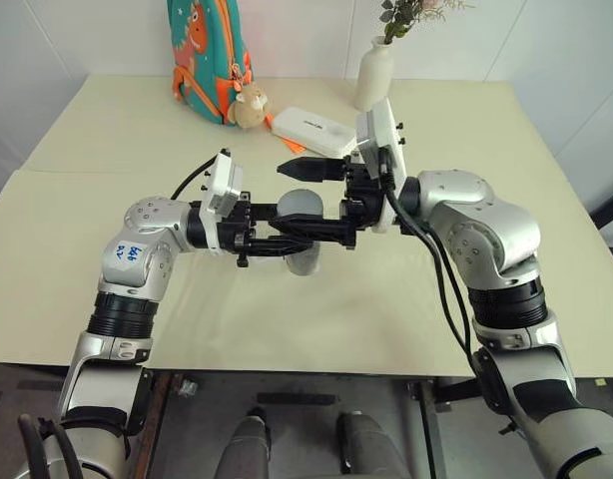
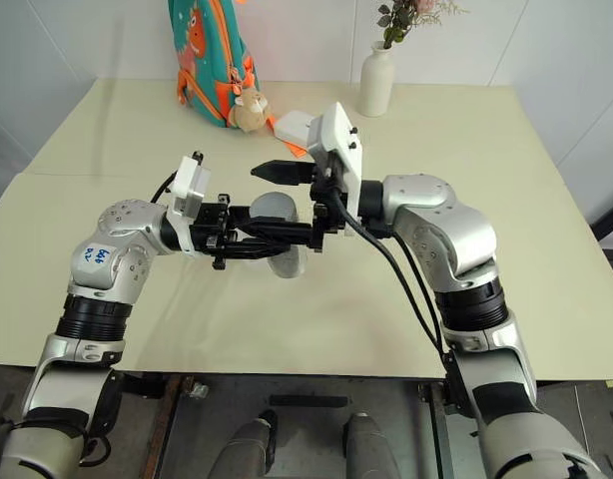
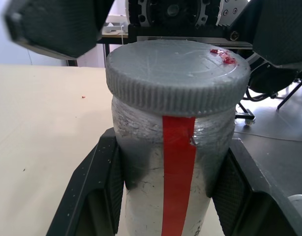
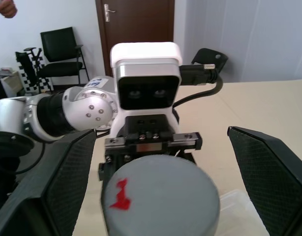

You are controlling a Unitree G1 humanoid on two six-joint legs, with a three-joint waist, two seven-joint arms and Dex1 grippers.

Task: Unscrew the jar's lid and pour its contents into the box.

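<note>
My left gripper [image 1: 287, 242] is shut on the body of the jar [image 3: 173, 196], a cloudy grey cylinder with a red stripe down its side, held above the middle of the table. The lid [image 3: 175, 73] is a ribbed grey cap with a small red mark at its edge, and it sits on the jar. My right gripper [image 1: 293, 203] faces the left one and stands open, one finger [image 4: 67, 182] on each side of the lid and apart from it. The jar's wall hides the contents. A corner of the clear box [image 4: 237, 209] shows on the table beyond the lid.
At the back of the table [image 1: 107, 200] stand a teal and orange backpack [image 1: 209, 55] with a plush toy [image 1: 250, 108], a white oblong case [image 1: 311, 130] and a white vase [image 1: 374, 72] with flowers. A person's hand [image 4: 3, 7] shows far off in the room.
</note>
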